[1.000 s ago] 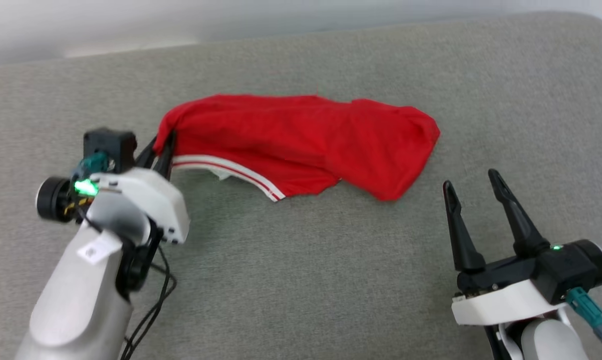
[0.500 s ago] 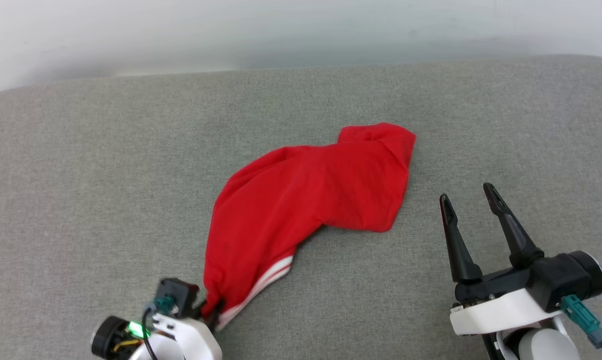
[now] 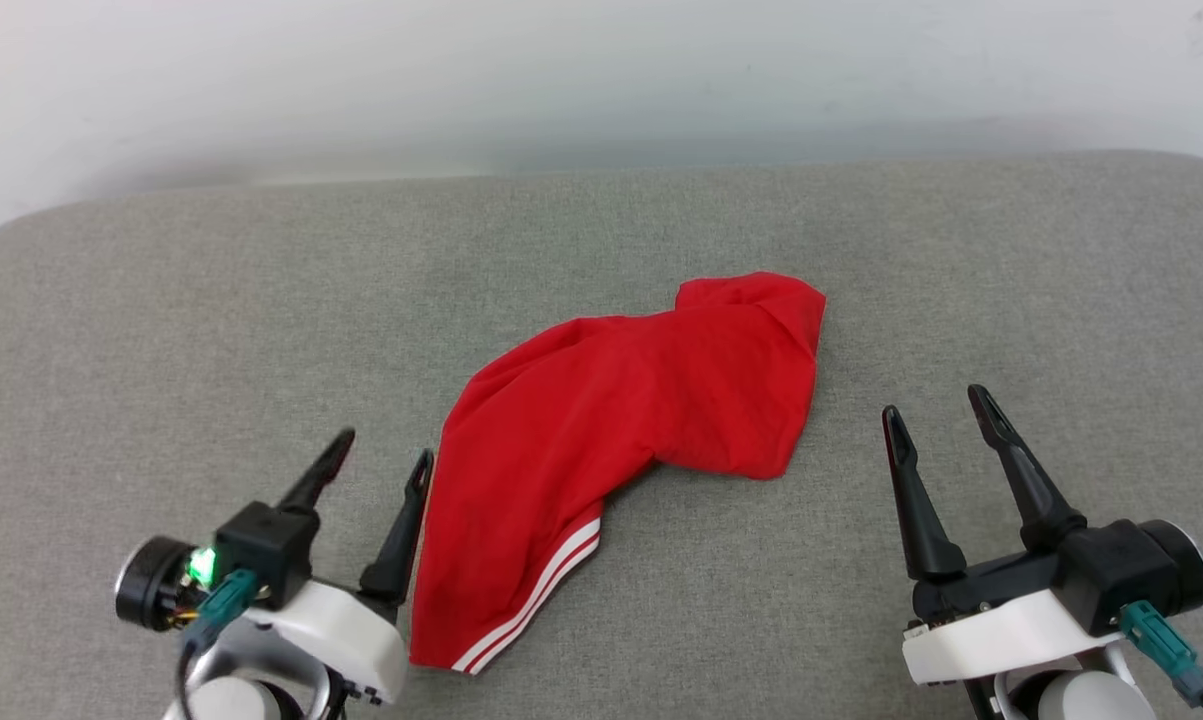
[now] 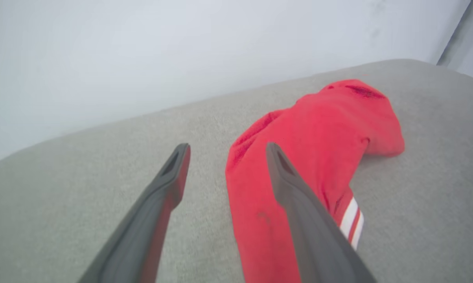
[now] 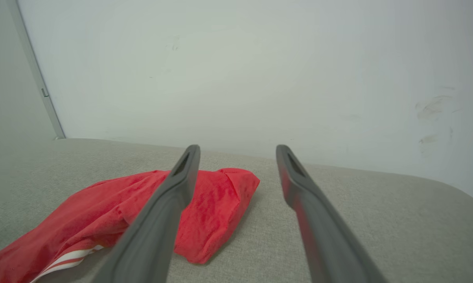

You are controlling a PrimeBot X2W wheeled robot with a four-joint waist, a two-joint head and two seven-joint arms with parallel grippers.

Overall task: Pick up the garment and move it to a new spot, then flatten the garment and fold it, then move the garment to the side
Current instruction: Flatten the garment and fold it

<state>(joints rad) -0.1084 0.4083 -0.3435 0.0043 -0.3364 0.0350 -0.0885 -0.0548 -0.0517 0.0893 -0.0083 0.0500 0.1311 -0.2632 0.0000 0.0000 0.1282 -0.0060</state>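
Observation:
The garment (image 3: 601,440) is a red shirt with white stripe trim, lying bunched in a long diagonal heap on the grey cushioned surface. Its striped end lies near me and its rounded end points far right. My left gripper (image 3: 386,450) stands open just left of the near end, its right finger close beside the cloth, nothing between the fingers. In the left wrist view the garment (image 4: 299,165) runs past the right finger. My right gripper (image 3: 941,410) is open and empty, to the right of the cloth. The right wrist view shows the garment (image 5: 216,200) lying left of and behind its left finger.
The grey fabric surface (image 3: 161,330) spreads wide around the cloth, with a rounded far edge. A pale wall (image 3: 601,80) rises right behind it. A vertical strip (image 5: 35,74) runs down the wall at the left of the right wrist view.
My left gripper dragged the garment's striped end from the left toward me, then let go and opened. The head camera tilted, so the whole picture shifted. The right gripper stayed open.

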